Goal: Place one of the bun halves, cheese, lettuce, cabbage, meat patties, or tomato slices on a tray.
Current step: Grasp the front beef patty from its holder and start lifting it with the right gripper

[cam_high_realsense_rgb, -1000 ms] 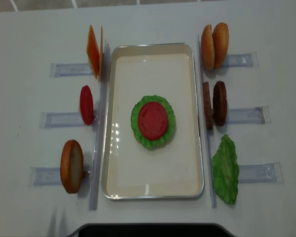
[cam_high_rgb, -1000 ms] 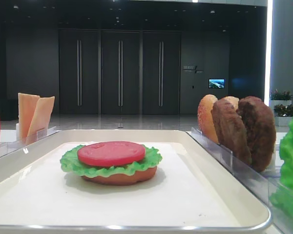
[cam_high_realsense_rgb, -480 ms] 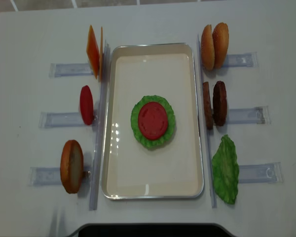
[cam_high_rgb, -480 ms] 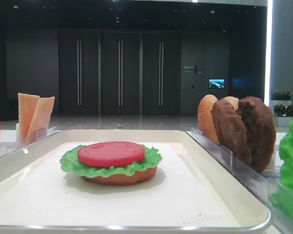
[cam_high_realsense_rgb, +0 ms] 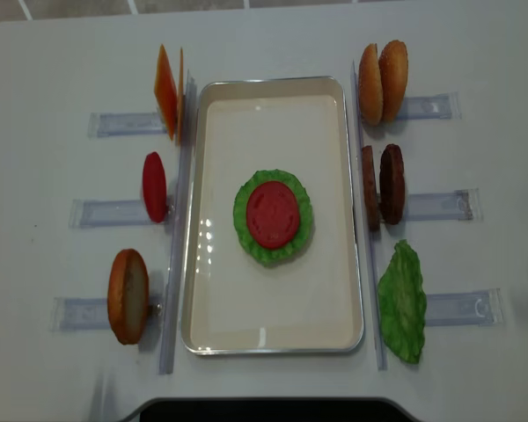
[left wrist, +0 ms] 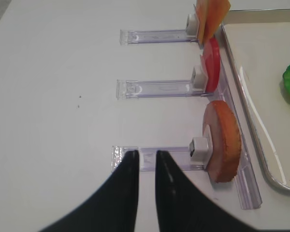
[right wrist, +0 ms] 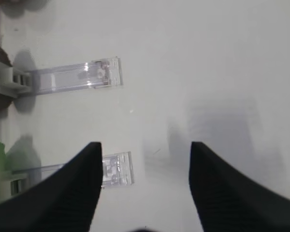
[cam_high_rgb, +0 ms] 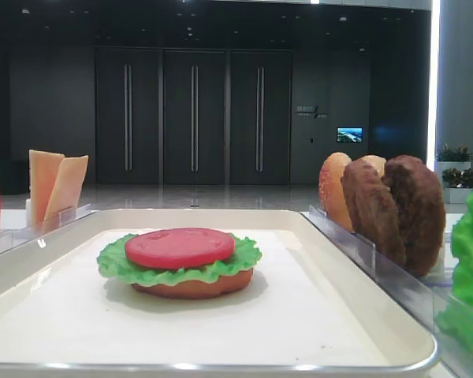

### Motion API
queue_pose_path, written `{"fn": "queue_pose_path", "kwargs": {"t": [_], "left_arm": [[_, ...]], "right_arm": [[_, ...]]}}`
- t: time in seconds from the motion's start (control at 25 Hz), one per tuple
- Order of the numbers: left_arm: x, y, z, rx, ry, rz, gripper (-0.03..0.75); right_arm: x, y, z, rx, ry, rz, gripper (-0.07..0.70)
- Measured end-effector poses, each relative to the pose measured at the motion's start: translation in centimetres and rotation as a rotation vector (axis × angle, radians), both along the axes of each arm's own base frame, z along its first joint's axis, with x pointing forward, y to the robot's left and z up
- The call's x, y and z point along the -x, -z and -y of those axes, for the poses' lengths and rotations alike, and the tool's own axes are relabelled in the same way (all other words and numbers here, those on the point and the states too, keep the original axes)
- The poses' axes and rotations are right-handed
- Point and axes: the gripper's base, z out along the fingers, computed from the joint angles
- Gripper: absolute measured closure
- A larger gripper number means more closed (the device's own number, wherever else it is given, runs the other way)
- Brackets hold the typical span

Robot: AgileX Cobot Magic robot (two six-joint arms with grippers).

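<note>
The cream tray [cam_high_realsense_rgb: 273,83] holds a stack: a bun half [cam_high_rgb: 193,287], lettuce [cam_high_realsense_rgb: 273,257] and a tomato slice [cam_high_realsense_rgb: 273,214] on top. On the left racks stand cheese [cam_high_realsense_rgb: 165,92], a tomato slice [cam_high_realsense_rgb: 154,186] and a bun half [cam_high_realsense_rgb: 128,295]. On the right stand bun halves [cam_high_realsense_rgb: 383,82], meat patties [cam_high_realsense_rgb: 383,185] and lettuce [cam_high_realsense_rgb: 403,301]. My left gripper [left wrist: 146,154] hovers over the rack left of the bun half [left wrist: 222,140], with a narrow empty gap between its jaws. My right gripper [right wrist: 145,145] is wide open and empty over bare table.
Clear plastic racks [right wrist: 72,77] lie along both long sides of the tray, their strips reaching outward. Another rack end [right wrist: 117,169] sits beside my right gripper's left finger. The white table [cam_high_realsense_rgb: 475,369] carries everything. Neither arm shows in the overhead view.
</note>
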Motion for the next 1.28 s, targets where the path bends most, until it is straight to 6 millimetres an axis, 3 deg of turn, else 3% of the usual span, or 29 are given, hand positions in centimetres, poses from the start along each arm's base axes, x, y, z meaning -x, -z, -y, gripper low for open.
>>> {"fn": "queue_pose_path", "kwargs": {"t": [0.2, 0.36, 0.44, 0.56, 0.88, 1.0, 1.16, 1.28], "left_arm": [[0.0, 0.0, 0.0, 0.0, 0.0, 0.0, 0.652], [0.0, 0.0, 0.0, 0.0, 0.0, 0.0, 0.676], [0.0, 0.0, 0.0, 0.001, 0.0, 0.0, 0.68], [0.0, 0.0, 0.0, 0.001, 0.0, 0.0, 0.681], [0.0, 0.0, 0.0, 0.001, 0.0, 0.0, 0.704], [0.0, 0.0, 0.0, 0.001, 0.0, 0.0, 0.713], [0.0, 0.0, 0.0, 0.001, 0.0, 0.0, 0.714], [0.0, 0.0, 0.0, 0.001, 0.0, 0.0, 0.715]], "right_arm": [[-7.3, 0.7, 1.1, -0.01, -0.001, -0.144, 0.249], [-11.1, 1.3, 1.4, 0.021, -0.016, -0.201, 0.253], [-12.4, 1.7, 0.6, 0.03, -0.026, -0.231, 0.254], [-13.3, 1.5, -2.0, 0.053, -0.047, -0.248, 0.26], [-12.3, -0.4, -14.1, 0.117, -0.186, -0.194, 0.261], [-12.4, -0.5, -17.6, 0.111, -0.219, -0.183, 0.261], [-13.4, 1.1, -20.9, 0.112, -0.233, -0.214, 0.261], [-14.2, 3.0, -22.1, 0.14, -0.239, -0.257, 0.261]]}}
